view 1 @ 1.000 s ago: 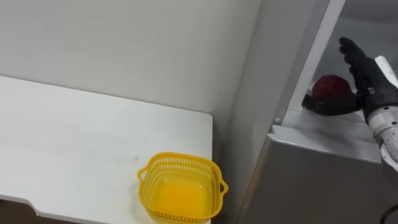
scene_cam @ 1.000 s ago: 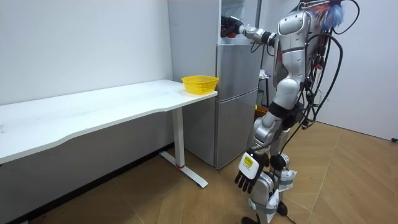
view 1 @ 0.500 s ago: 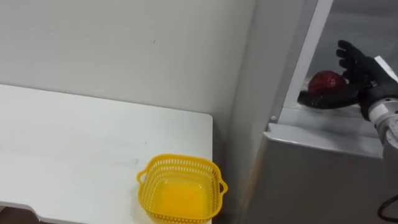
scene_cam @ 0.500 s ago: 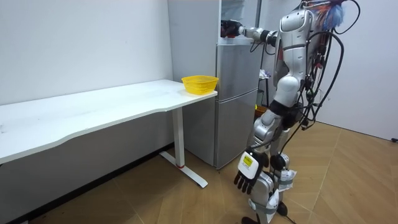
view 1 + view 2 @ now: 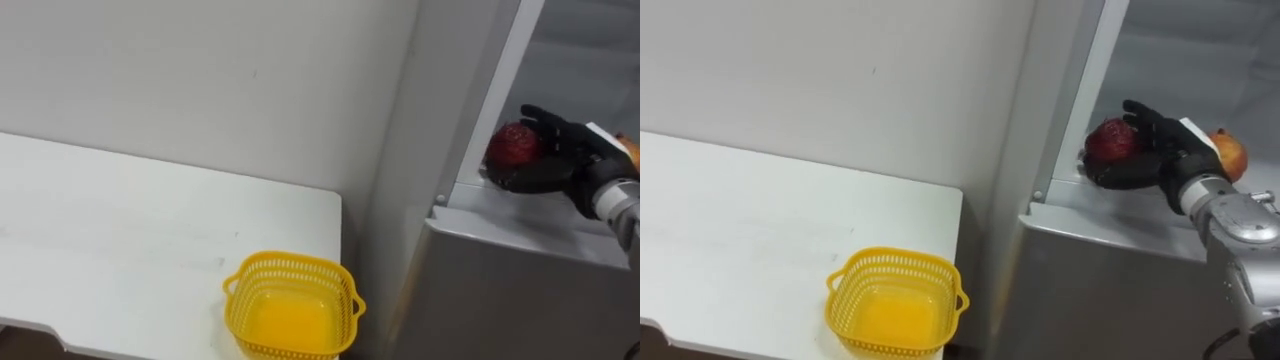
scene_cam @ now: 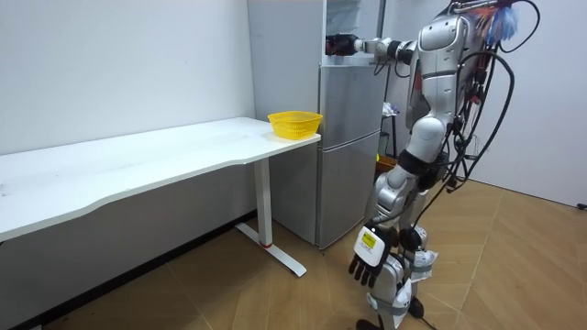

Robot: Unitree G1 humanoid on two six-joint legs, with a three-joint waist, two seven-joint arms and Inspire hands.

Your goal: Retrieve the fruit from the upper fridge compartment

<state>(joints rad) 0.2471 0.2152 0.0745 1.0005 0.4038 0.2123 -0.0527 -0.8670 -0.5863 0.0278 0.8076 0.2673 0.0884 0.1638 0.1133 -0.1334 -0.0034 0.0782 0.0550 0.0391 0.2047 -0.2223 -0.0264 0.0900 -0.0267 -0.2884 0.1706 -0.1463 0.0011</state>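
— Where's the red fruit [image 5: 1110,140]?
— At the fridge shelf's [image 5: 1110,215] front edge, with the right hand's [image 5: 1165,150] fingers [image 5: 1140,112] curled round it. The left hand [image 6: 365,268] hangs slack.
— What's the risk?
— It could slip from a shallow hold, or clip the fridge wall [image 5: 1080,90] beside it. There's open room leftward, over the basket [image 5: 895,300] at the bench's [image 5: 740,220] corner.

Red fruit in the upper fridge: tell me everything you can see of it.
The red fruit is round, dark red, with dull, slightly mottled skin, and looks whole. It is at the front left corner of the fridge's open upper compartment, by the frame. The right hand cups it from the right, fingers curled over its top, thumb beneath. Whether it rests on the shelf or is lifted, I cannot tell. The left hand hangs low, open, away from it.
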